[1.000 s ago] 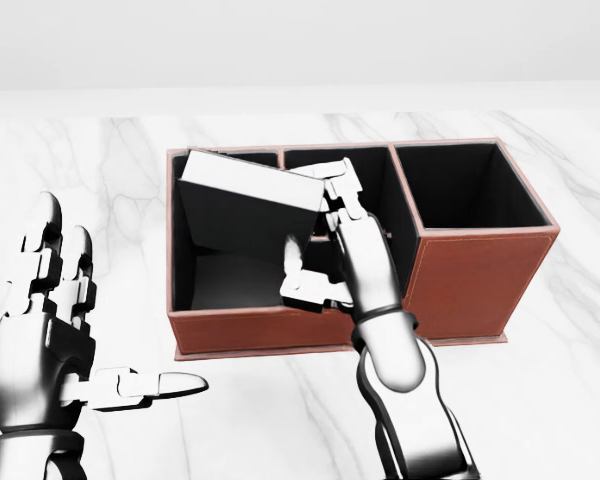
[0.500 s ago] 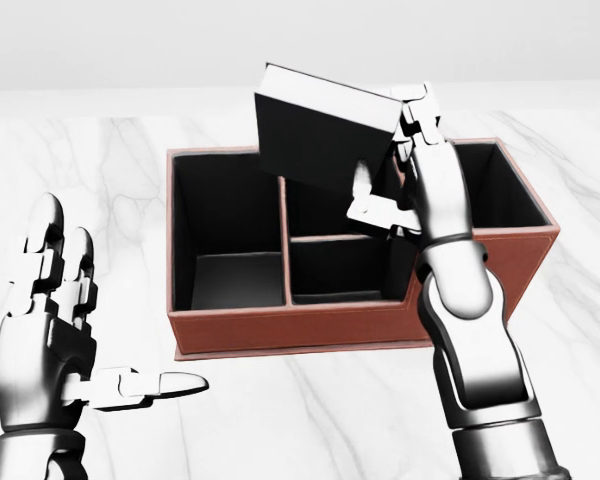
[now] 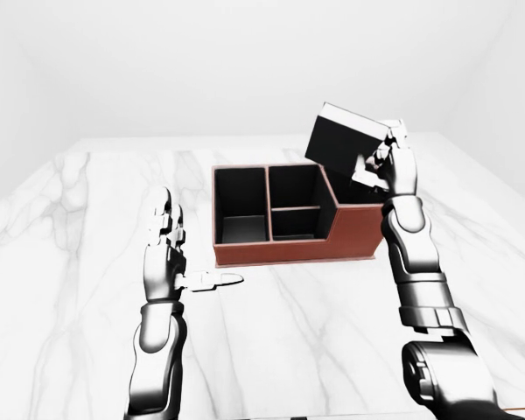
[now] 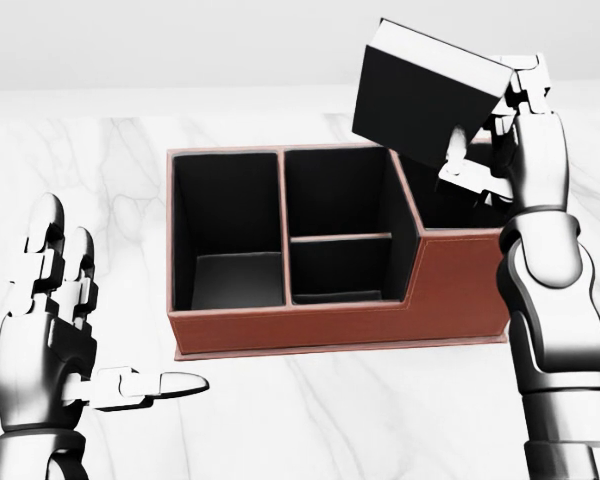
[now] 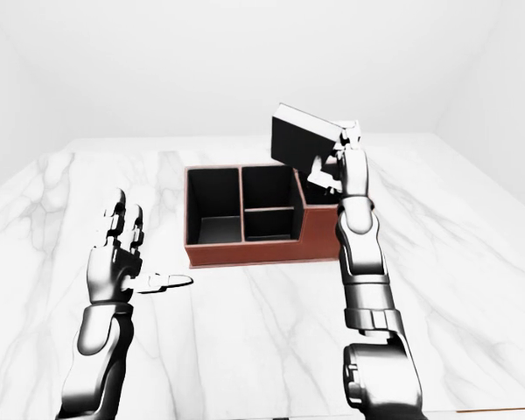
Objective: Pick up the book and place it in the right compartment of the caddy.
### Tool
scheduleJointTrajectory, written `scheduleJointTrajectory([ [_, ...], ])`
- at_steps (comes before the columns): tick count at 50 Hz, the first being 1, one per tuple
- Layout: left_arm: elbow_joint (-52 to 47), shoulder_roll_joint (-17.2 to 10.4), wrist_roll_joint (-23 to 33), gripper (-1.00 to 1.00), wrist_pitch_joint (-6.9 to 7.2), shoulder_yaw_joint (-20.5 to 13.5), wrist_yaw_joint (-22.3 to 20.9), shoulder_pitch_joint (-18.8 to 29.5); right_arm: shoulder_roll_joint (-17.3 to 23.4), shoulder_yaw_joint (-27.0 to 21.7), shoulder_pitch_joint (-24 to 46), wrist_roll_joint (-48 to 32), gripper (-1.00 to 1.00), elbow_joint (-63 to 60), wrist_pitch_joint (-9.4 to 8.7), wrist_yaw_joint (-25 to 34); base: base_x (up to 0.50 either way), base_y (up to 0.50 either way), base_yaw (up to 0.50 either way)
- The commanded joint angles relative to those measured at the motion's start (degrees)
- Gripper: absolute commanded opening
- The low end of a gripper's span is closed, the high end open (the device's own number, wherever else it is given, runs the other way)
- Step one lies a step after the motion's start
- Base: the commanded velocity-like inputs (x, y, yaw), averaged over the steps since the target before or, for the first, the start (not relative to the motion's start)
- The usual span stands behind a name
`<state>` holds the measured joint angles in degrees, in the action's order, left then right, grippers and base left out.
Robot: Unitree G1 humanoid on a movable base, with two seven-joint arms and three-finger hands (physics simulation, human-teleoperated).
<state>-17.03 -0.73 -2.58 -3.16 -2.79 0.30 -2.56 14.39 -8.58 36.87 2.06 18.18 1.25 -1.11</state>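
The book [image 4: 420, 95] is being carried across the caddy [image 4: 330, 325] toward the upper right of the head view. A second ago it was tilted inside the left compartment; half a second ago it was raised over the middle sections; now it is being held clear of the rim, tilted, above the right compartment [image 4: 450, 205]. The right hand [image 4: 500, 135] is being kept clenched on the book's right edge, one finger [image 4: 460, 150] pressed under the cover. The left hand [image 4: 55, 320] is being held unchanged at lower left, fingers spread, grasping nothing, well apart from the caddy on the marble table [image 4: 100, 160]. Judged from this, the lift and traverse are nearly done; lowering into the right compartment is still being awaited. The tilt may need correcting so that a corner is not caught on the divider.
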Motion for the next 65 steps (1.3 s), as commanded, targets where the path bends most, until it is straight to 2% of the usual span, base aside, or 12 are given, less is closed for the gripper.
scheduleJointTrajectory([
  [1,1.61,0.21,0.28,1.00,0.12,0.31,-0.74,-0.21,4.22,-3.50,1.39,4.25,-1.00,3.00,0.96,-0.90,0.00,0.00,0.00],
  [8,2.39,0.19,0.27,1.00,-0.27,0.23,-0.74,0.16,5.44,-4.00,1.54,4.43,-1.00,6.17,2.91,-0.86,0.00,0.00,0.00],
  [16,2.78,0.18,0.32,1.00,-0.53,0.25,-0.69,0.29,6.66,-4.62,1.43,4.74,-1.00,8.38,3.75,-0.88,0.00,0.00,0.00],
  [37,2.68,0.15,0.35,1.00,-0.28,0.24,-0.67,0.40,8.46,-4.58,3.49,3.73,-1.00,16.25,3.75,-0.77,0.00,0.00,0.00],
  [65,2.68,0.15,0.34,1.00,-0.28,0.24,-0.66,0.40,9.31,-2.60,12.93,0.91,-1.00,36.80,3.75,-1.62,0.00,0.00,0.00],
])
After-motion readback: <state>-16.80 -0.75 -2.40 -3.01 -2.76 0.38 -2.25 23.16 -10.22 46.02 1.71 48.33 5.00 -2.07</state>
